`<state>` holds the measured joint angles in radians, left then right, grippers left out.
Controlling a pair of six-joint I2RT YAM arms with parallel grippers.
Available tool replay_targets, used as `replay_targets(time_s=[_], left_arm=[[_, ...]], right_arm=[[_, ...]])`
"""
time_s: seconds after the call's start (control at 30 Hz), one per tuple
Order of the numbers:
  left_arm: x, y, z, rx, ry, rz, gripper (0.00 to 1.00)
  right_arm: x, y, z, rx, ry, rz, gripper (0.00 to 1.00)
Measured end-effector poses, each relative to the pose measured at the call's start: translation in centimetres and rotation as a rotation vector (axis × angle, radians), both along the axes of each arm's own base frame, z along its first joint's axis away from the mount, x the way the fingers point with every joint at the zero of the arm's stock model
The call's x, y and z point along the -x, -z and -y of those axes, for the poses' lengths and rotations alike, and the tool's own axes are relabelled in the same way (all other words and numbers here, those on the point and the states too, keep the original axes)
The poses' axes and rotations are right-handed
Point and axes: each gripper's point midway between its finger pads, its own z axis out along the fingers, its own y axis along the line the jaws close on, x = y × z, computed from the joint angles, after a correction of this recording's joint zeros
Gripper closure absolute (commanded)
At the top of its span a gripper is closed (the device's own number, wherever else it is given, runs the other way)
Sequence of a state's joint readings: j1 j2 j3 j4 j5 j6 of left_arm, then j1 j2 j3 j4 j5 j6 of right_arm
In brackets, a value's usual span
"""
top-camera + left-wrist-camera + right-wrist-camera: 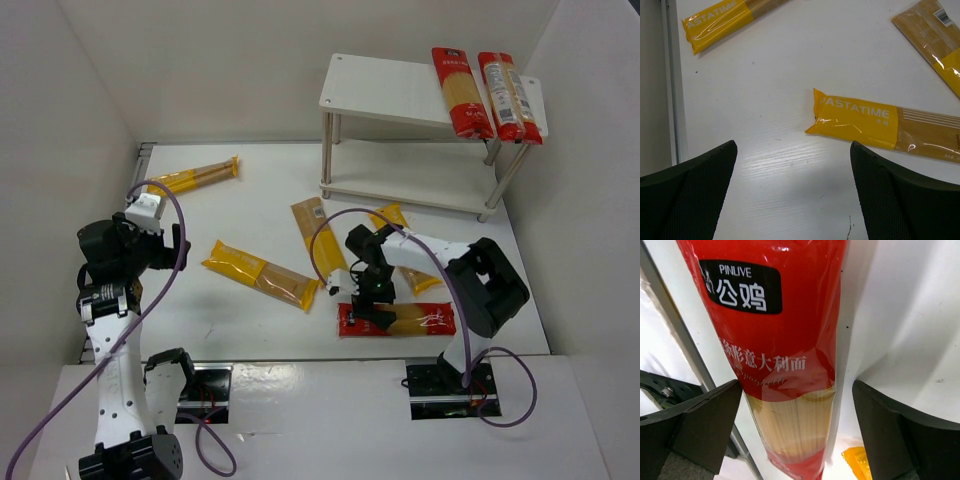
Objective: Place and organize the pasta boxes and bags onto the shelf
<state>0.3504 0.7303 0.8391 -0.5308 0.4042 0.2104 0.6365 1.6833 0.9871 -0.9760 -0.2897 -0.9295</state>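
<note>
The white two-tier shelf (390, 85) stands at the back right. Two red pasta packs (462, 92) (510, 97) lie side by side on the right end of its top board. A third red pack (410, 320) lies flat at the table's front. My right gripper (372, 305) is open, its jaws straddling that pack's left part; the wrist view shows the pack (785, 340) between the spread fingers (795, 435), untouched. Yellow packs lie at the far left (193, 178), the middle (260, 274) and near the shelf (318, 243). My left gripper (160, 250) is open and empty above bare table (792, 200), the middle yellow pack (860, 120) just ahead.
Another yellow pack (400, 222) lies partly under the right arm; its corner shows in the right wrist view (860, 460). The shelf's lower board (410, 185) is bare. White walls close in the table on the left, back and right. A metal rail (670, 340) runs along the front edge.
</note>
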Motion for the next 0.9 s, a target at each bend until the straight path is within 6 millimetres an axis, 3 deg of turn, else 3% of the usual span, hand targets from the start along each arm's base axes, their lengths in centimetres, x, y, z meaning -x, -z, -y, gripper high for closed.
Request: replay_targets(time_s=[0.03, 0.13, 0.17, 0.23, 0.27, 0.3, 0.67, 0.9], left_arm=[[0.0, 0.0, 0.0, 0.0, 0.0, 0.0, 0.01], [0.0, 0.0, 0.0, 0.0, 0.0, 0.001, 0.01], [0.0, 0.0, 0.0, -0.001, 0.0, 0.001, 0.01], [0.0, 0.0, 0.0, -0.001, 0.0, 0.003, 0.01], [0.0, -0.1, 0.0, -0.002, 0.0, 0.005, 0.01], [-0.1, -0.1, 0.0, -0.003, -0.001, 0.008, 0.01], [0.0, -0.3, 0.0, -0.006, -0.001, 0.015, 0.01], [0.1, -0.5, 0.0, -0.008, -0.001, 0.022, 0.01]], right_arm=[[0.0, 0.0, 0.0, 0.013, -0.01, 0.005, 0.03], [0.1, 0.3, -0.1, 0.063, -0.046, 0.03, 0.25], [0.2, 0.4, -0.2, 0.082, -0.059, 0.036, 0.44], [0.6, 0.7, -0.4, 0.111, -0.088, 0.037, 0.65], [0.7, 0.7, -0.4, 0.133, -0.093, 0.037, 0.88], [0.7, 0.6, -0.4, 0.146, -0.099, 0.041, 0.98], [-0.3, 0.0, -1.6, 0.232, 0.052, 0.035, 1.0], [-5.2, -0.6, -6.2, 0.104, 0.157, 0.193, 1.0]])
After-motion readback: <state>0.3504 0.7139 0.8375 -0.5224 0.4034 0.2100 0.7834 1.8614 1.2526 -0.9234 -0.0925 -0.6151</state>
